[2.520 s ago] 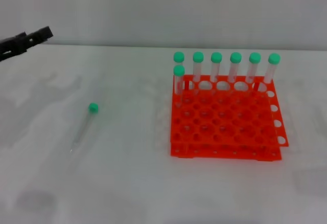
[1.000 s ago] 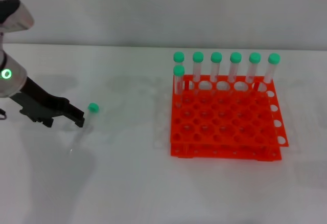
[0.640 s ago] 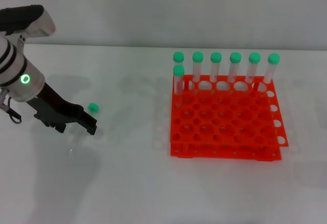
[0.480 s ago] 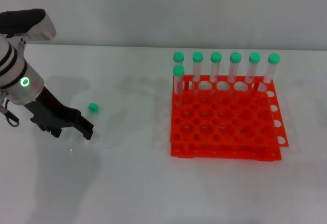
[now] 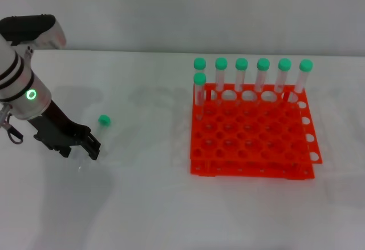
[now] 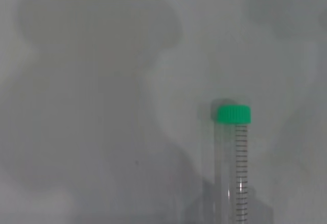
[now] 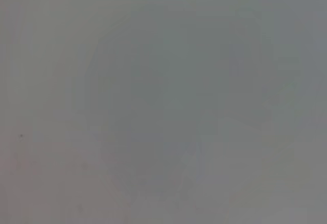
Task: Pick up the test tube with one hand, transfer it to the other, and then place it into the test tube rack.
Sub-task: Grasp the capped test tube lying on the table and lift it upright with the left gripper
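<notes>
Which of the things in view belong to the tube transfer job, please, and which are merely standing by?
In the job:
- loose test tube lying on the table
- left hand, low beside it
- orange test tube rack

Standing by:
- seven capped tubes upright in the rack
- white table

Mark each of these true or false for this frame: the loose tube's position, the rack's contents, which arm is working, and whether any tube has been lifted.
1. The loose test tube lies flat on the table, left of the test tube rack. True.
2. The rack holds seven green-capped tubes. True.
3. The right gripper is reaching for the loose tube. False: the left gripper is down at the tube; the right gripper shows in no view.
4. The loose tube has been lifted off the table. False: it rests on the table, green cap pointing away from the robot.
5. The rack's front rows are full of tubes. False: the tubes stand along its far edge.
</notes>
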Motion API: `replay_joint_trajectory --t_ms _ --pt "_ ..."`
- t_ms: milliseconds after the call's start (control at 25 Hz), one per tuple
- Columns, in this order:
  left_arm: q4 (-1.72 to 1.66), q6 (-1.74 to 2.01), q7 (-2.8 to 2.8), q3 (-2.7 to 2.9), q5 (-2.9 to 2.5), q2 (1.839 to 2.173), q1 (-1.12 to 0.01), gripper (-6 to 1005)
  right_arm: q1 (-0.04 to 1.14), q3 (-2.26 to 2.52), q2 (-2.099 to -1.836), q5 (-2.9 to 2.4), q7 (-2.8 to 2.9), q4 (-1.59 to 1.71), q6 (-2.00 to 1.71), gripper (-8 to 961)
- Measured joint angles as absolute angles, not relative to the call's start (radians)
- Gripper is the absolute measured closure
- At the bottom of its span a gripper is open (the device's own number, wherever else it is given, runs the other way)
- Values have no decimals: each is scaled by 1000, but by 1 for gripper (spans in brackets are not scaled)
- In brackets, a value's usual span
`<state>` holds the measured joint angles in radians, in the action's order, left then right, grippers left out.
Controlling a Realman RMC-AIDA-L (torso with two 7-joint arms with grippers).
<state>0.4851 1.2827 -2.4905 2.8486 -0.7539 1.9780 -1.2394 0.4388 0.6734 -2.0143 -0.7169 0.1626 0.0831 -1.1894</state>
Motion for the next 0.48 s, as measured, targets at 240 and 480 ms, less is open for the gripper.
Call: replay_joint_trajectory --t_ms 240,480 --pt "480 1249 -2492 2849 -768 1981 -1242 253 440 695 -2016 -718 163 81 -1181 221" --pt "437 1213 -2511 2849 -793 1982 -1243 391 442 703 -2020 -719 180 80 -1178 221"
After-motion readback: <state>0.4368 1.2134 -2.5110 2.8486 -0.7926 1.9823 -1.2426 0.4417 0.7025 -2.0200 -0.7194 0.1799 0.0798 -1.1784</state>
